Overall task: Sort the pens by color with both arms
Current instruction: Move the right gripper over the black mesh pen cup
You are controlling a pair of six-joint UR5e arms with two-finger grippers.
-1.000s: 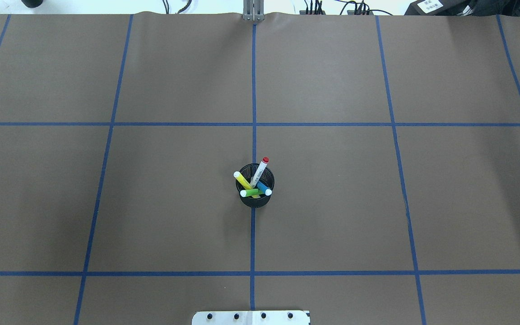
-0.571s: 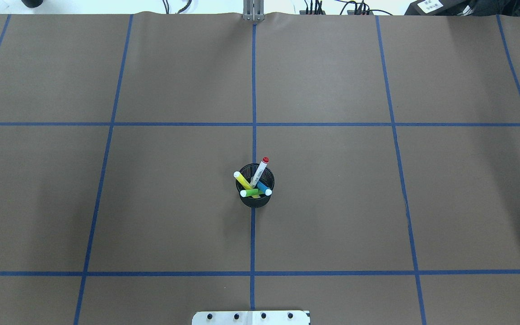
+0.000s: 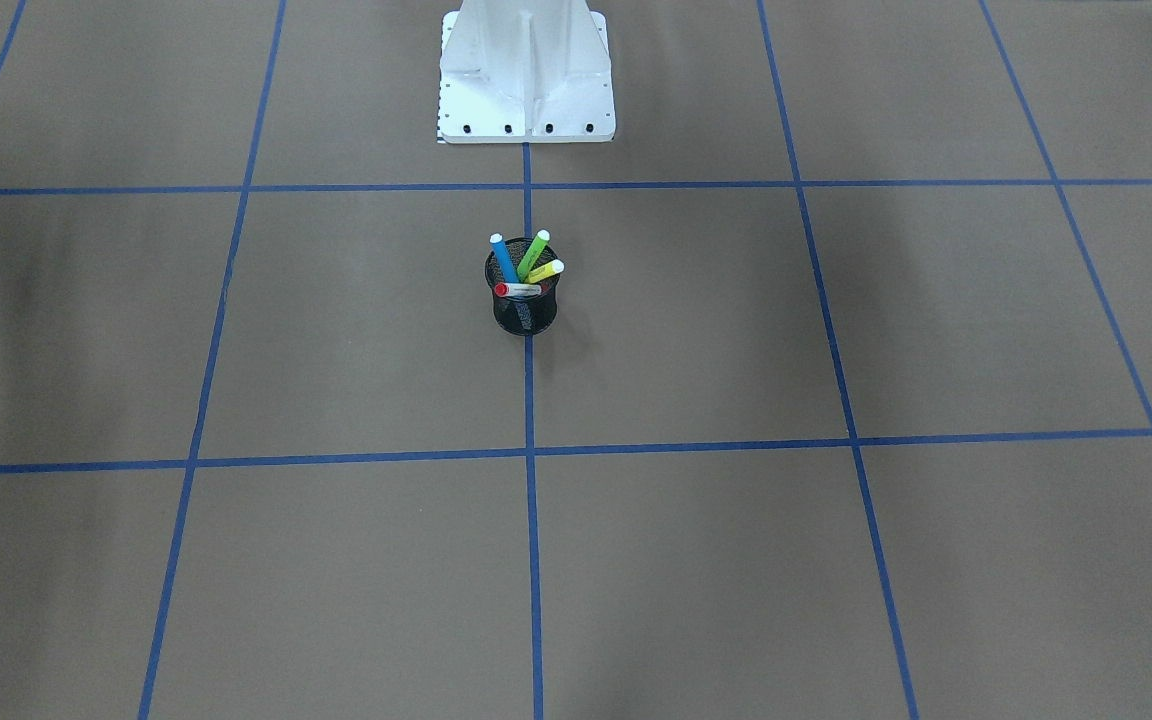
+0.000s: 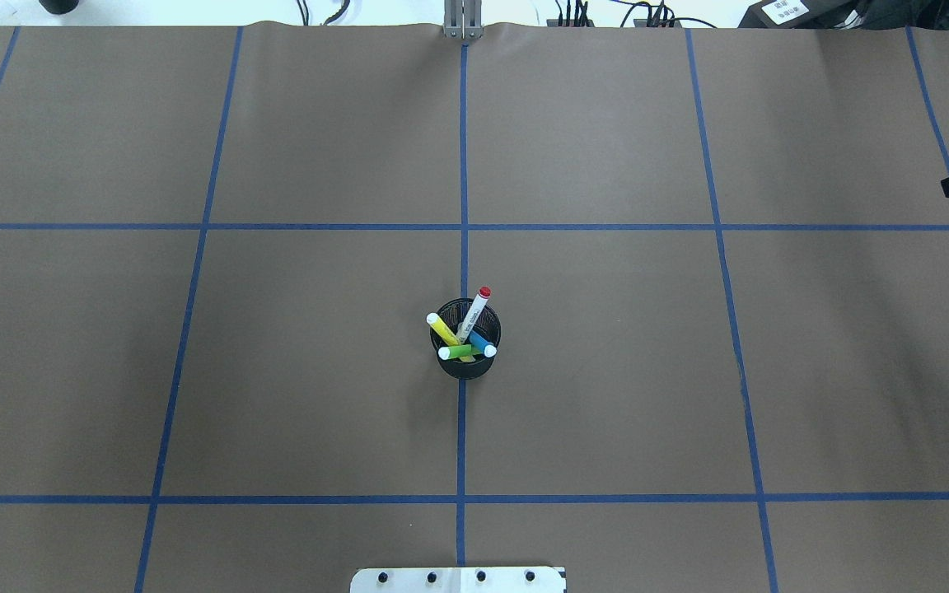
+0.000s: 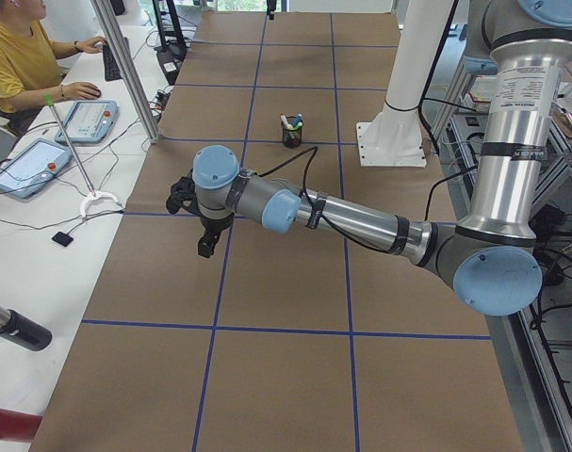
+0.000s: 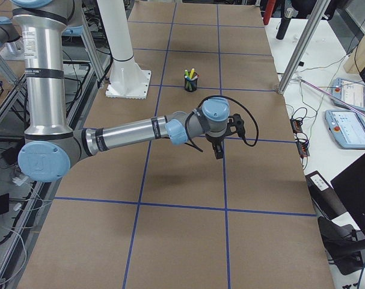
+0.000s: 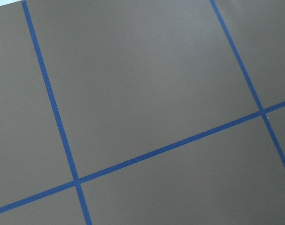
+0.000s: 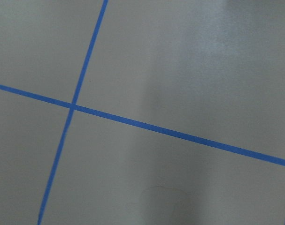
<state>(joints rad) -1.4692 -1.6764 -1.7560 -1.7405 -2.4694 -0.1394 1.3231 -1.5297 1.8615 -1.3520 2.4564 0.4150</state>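
You are at the very start of the sort: no pen has left the cup. The black mesh cup (image 4: 466,368) stands on the centre tape line (image 4: 463,165) of the worktop (image 4: 606,371), in front of the robot's base. All four pens lean in it: the yellow pen (image 4: 443,329), the green pen (image 4: 460,352), the blue pen (image 4: 483,342) and the red-capped white pen (image 4: 474,311), which reaches out furthest past the rim.

Your left arm (image 5: 361,218) stretches over the worktop on its own side, with the left end effector (image 5: 205,243) pointing down, well apart from the cup. The right arm (image 6: 128,133) does the same on the other side, its right end effector (image 6: 219,152) also pointing down and far from the cup. You cannot tell how far open either one stands. The side views are too small, and the wrist cameras show only bare worktop and tape. With every pen in the cup, I judge that both carry nothing.

The next move calls for bringing one arm in over the cup with its fingers spread. The red-capped pen looks the easiest first pick. The pens cross one another, so draw the chosen one out along its own lean, or it may drag its neighbours or tip the cup. Keep the other arm clear meanwhile.
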